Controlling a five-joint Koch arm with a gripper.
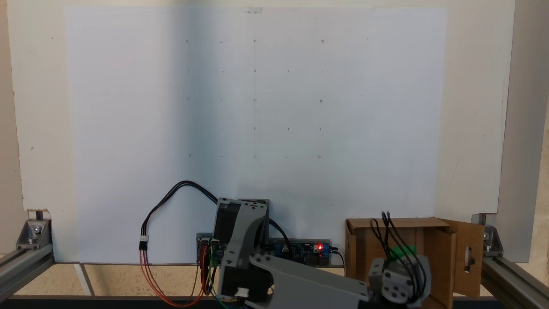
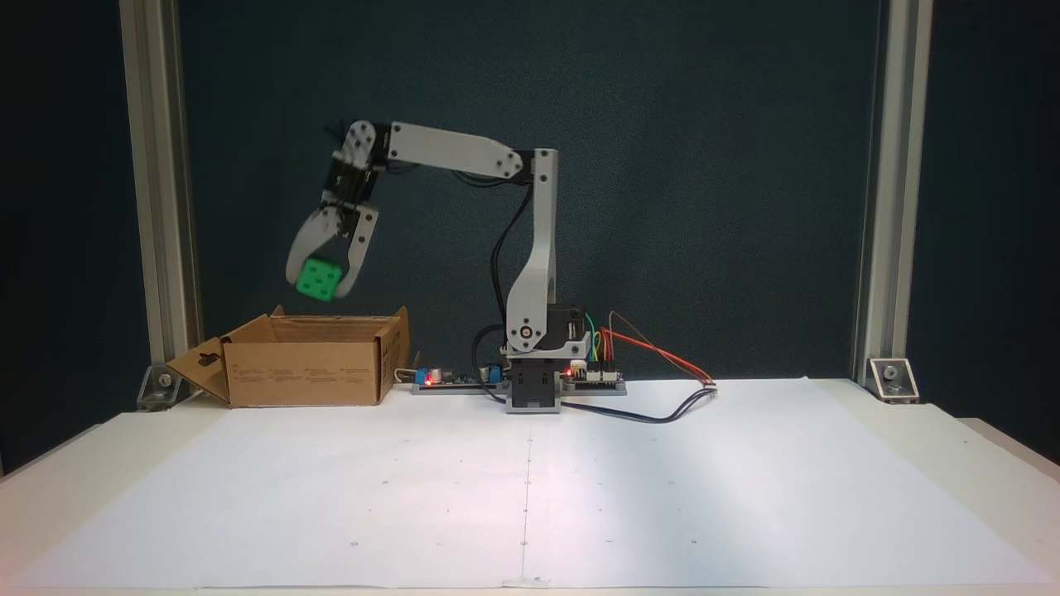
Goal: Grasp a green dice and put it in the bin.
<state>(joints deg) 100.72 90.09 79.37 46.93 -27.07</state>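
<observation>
My gripper (image 2: 320,285) points down from my wrist, and its two curved grey fingers (image 2: 301,248) pinch the green dice (image 2: 320,279) between their tips, one finger on each side of the cube, which hangs tilted with its round pips facing the camera in a fixed view. Straight below my gripper, well apart from it, stands the bin (image 2: 306,371), a brown cardboard box with its top open; the dice is in the air above the opening and touches no cardboard. On the far side of the box from my base, a flap with a keyhole-shaped slot (image 2: 199,368) folds outward and down. In a fixed view from above, a bit of the green dice (image 1: 402,252) shows past my wrist, over the inside of the bin (image 1: 360,249), with the slotted flap (image 1: 469,257) to the right of it in that view. Behind my gripper, my grey forearm (image 2: 451,153) runs back to the upright link over my base (image 2: 532,385), which sits at the edge of a large white paper sheet (image 2: 530,488) marked with small dots. Beside my base lies a circuit board (image 2: 451,377) with a red light, and black and coloured cables (image 2: 654,389) trail off the other way across the sheet.
</observation>
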